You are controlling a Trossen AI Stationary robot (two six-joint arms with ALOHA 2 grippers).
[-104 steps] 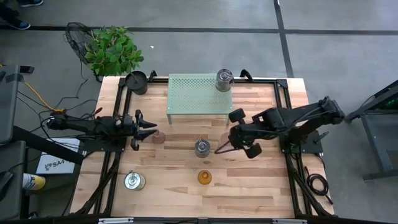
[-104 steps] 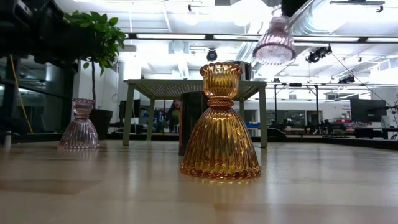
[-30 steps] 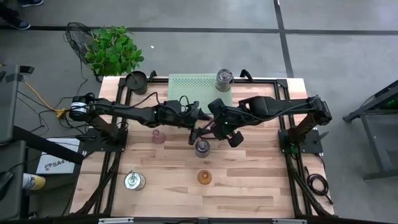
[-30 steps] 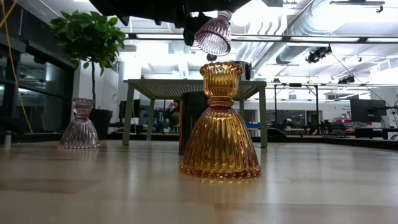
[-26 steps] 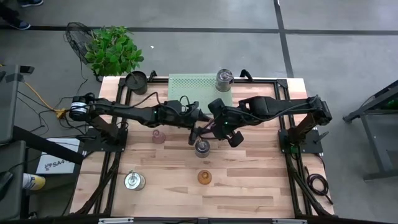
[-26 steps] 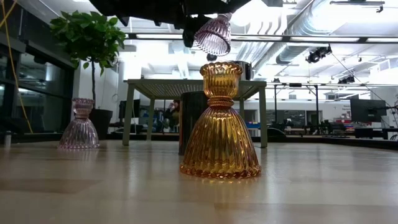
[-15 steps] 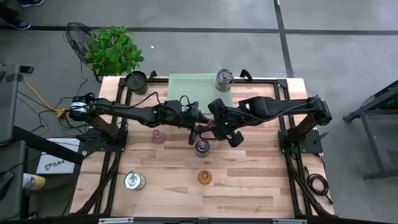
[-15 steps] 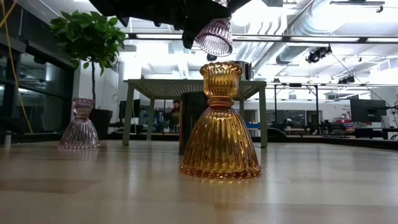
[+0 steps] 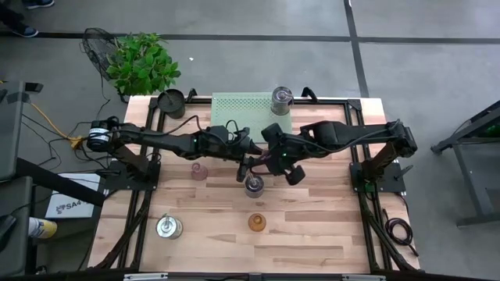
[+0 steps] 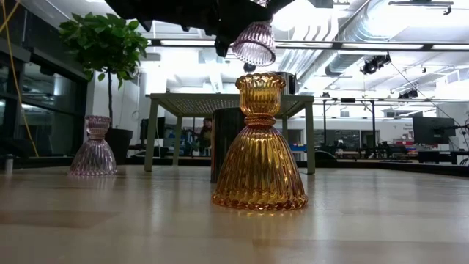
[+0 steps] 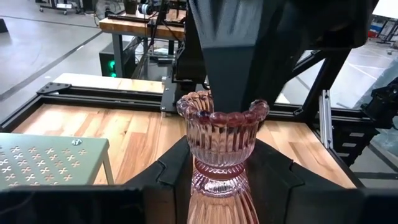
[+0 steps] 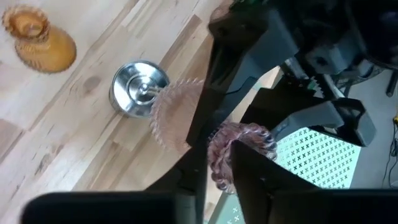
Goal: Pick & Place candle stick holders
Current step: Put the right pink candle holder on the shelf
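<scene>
A pale wooden counter (image 9: 312, 226) fills the middle of the high view, with a leafy green potted plant (image 9: 142, 62) at the upper left and a pale green perforated metal stand (image 9: 242, 117) near the top centre. Both dark arms meet over the centre. The left gripper (image 9: 248, 158) has its jaws clamped on the waist of a pale pink ribbed glass candle holder (image 11: 219, 155), held in the air. The right gripper (image 9: 270, 156) is opening to let go of the same holder's cup rim, one jaw inside the cup. Below sits a squat silvery metal holder (image 9: 254, 186); another stands at lower left (image 9: 168, 227), a third on the stand (image 9: 281, 99). An amber ribbed glass holder (image 10: 259, 147) stands lower centre, a second pink glass holder (image 9: 200, 172) left of centre.
</scene>
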